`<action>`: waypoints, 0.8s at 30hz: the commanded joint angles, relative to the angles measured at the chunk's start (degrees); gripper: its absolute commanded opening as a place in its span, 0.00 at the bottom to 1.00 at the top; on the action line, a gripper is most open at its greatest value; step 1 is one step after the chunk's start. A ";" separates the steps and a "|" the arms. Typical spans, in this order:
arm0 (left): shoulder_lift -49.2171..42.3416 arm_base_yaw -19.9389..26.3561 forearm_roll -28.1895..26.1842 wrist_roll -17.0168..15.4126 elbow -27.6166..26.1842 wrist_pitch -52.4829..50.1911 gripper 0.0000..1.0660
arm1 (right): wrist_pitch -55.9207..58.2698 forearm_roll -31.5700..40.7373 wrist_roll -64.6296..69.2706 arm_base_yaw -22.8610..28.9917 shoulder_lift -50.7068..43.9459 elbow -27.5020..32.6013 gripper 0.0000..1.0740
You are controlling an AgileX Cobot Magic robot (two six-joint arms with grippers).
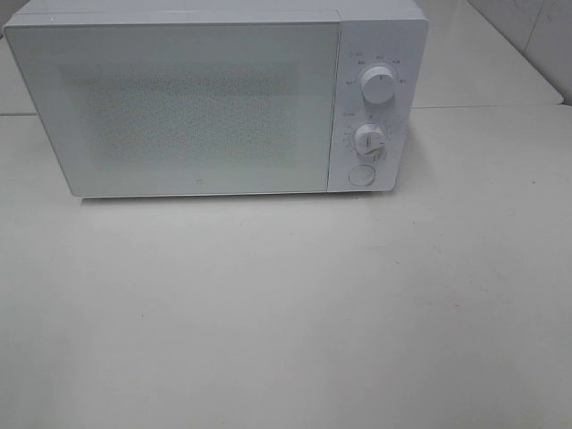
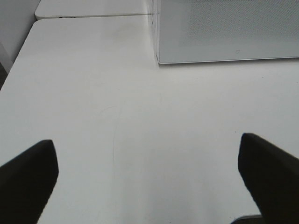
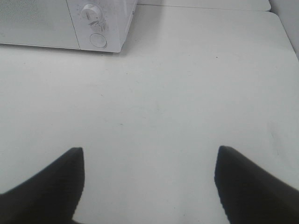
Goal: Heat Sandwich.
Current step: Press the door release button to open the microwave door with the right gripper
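Observation:
The sandwich is out of view in every frame. A white microwave (image 1: 214,98) stands at the back of the table with its door shut; it also shows as microwave (image 2: 224,30) and microwave (image 3: 65,23). My left gripper (image 2: 147,163) is open over bare tabletop, its dark fingers (image 2: 28,177) far apart with nothing between them. My right gripper (image 3: 149,182) is open too, with black fingertips (image 3: 51,182) spread wide above the table and holding nothing. Neither arm shows in the exterior high view.
Two round knobs (image 1: 379,87) and a round button (image 1: 361,174) sit on the microwave's right panel. The white table (image 1: 286,313) stretches in front of it. A seam (image 1: 483,105) joins a second table behind.

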 commanded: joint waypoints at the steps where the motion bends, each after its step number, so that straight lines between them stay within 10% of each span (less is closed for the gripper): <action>1: -1.32 -0.29 -0.17 -0.29 0.11 -0.57 0.95 | -0.69 0.17 0.00 -0.34 -1.55 0.06 0.70; 24: -1.32 -0.29 -0.17 -0.29 0.11 -0.57 0.95 | -18.62 0.17 0.52 -0.34 7.62 -0.29 0.70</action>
